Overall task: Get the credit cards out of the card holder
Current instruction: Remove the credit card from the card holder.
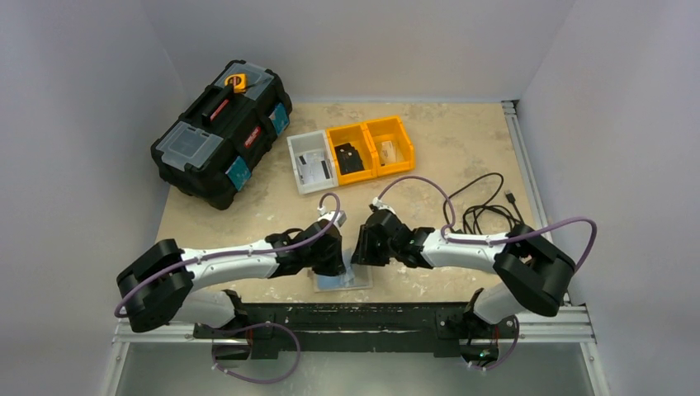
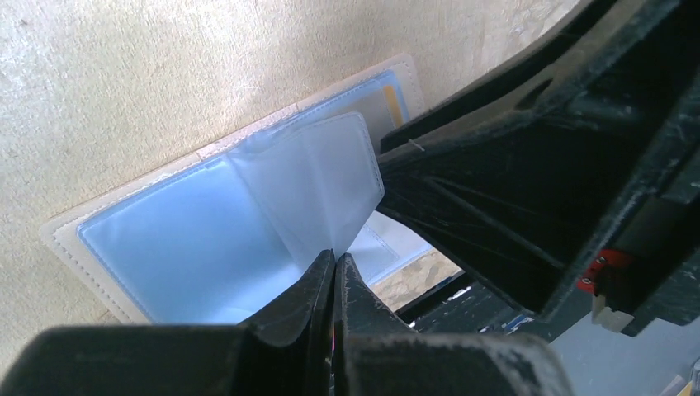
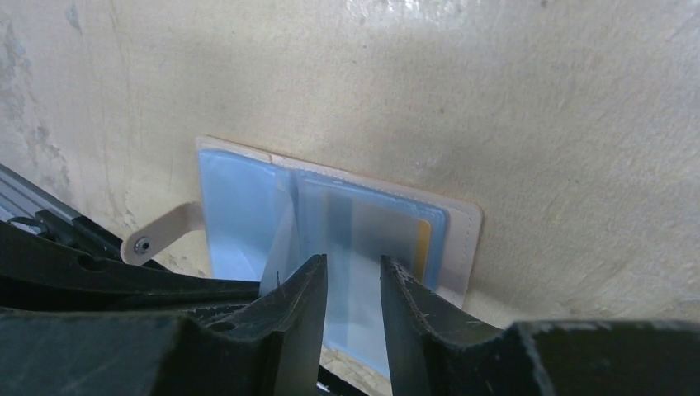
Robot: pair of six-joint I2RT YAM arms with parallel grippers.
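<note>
The card holder (image 1: 353, 280) lies open and flat near the table's front edge, a pale stitched cover (image 2: 70, 239) with clear bluish sleeves (image 3: 239, 198). My left gripper (image 1: 334, 254) is shut (image 2: 334, 254) on the corner of one clear sleeve leaf (image 2: 318, 177), holding it up off the holder. My right gripper (image 1: 363, 247) hovers over the other half with its jaws a little apart (image 3: 352, 264); nothing shows pinched between them. A credit card with a yellow stripe (image 3: 423, 243) sits inside the sleeves there; its stripe (image 2: 394, 103) also shows in the left wrist view.
A black toolbox (image 1: 221, 132) stands at the back left. A grey bin (image 1: 311, 161) and two yellow bins (image 1: 351, 148) hold small items at the back middle. A black cable (image 1: 487, 210) lies coiled to the right. The metal front rail (image 1: 371, 313) runs just below the holder.
</note>
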